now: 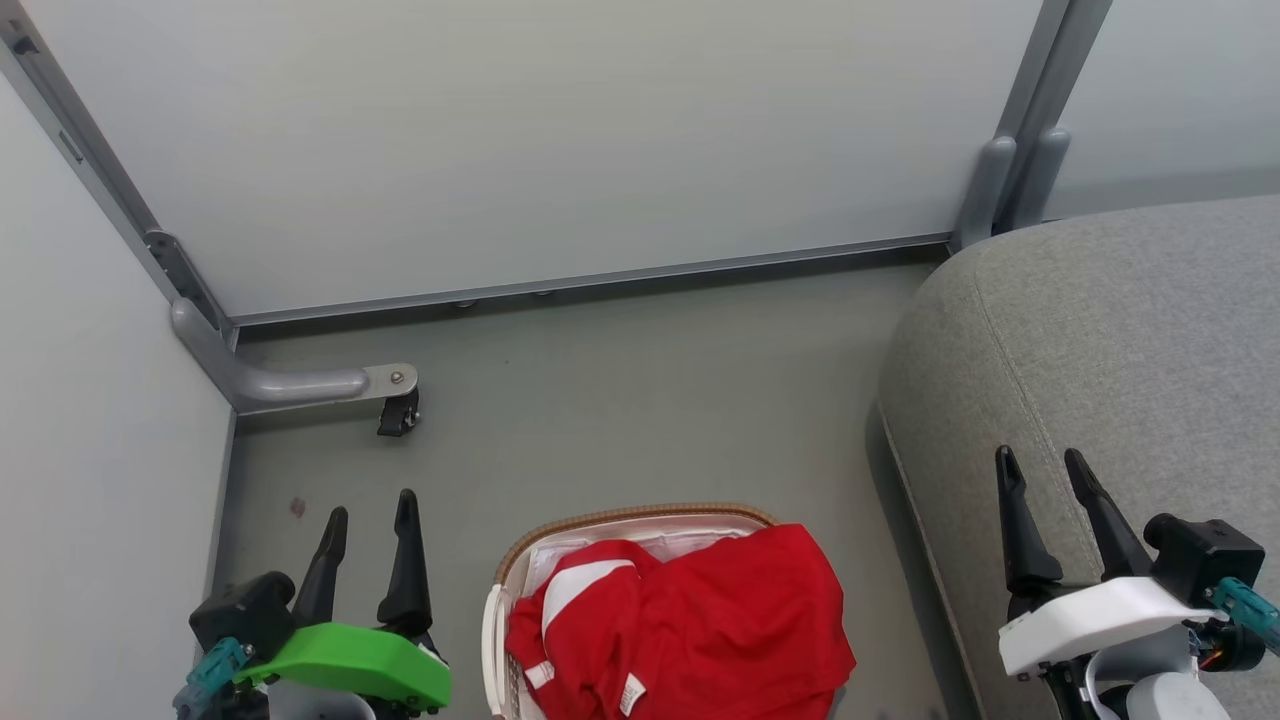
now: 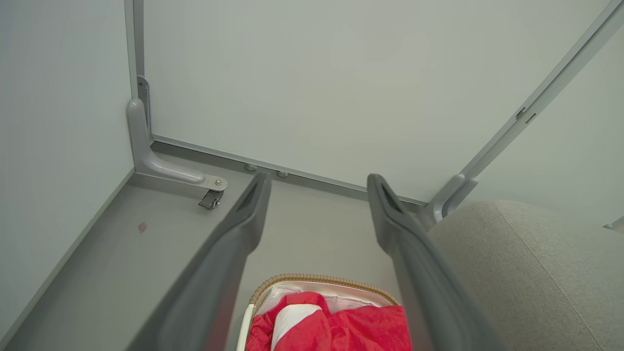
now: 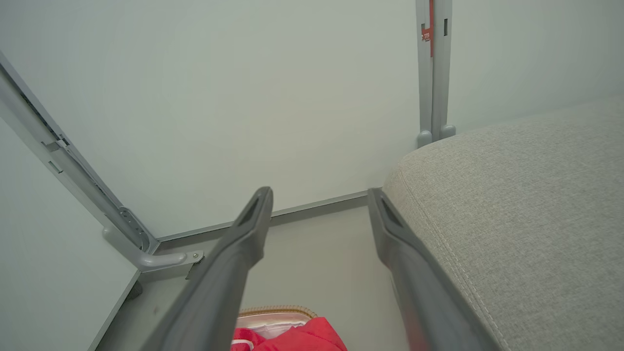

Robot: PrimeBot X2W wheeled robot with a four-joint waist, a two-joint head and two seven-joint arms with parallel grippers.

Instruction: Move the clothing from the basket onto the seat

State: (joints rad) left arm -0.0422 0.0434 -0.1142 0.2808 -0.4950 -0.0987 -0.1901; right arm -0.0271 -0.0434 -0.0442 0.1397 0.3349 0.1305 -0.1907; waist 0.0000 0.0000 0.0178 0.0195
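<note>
The red clothing with white stripes and small labels is heaped in the basket, spilling over its right rim at the bottom centre of the head view. The left wrist view shows the clothing and the basket low between the fingers; the right wrist view catches the clothing and the basket at the bottom edge. The grey seat fills the right side. My left gripper hangs open left of the basket, holding nothing. My right gripper stands open over the seat's left edge.
Pale partition walls close off the back and left. A grey metal foot with a black caster sits on the grey floor at the back left. A grey upright post stands by the seat's far corner.
</note>
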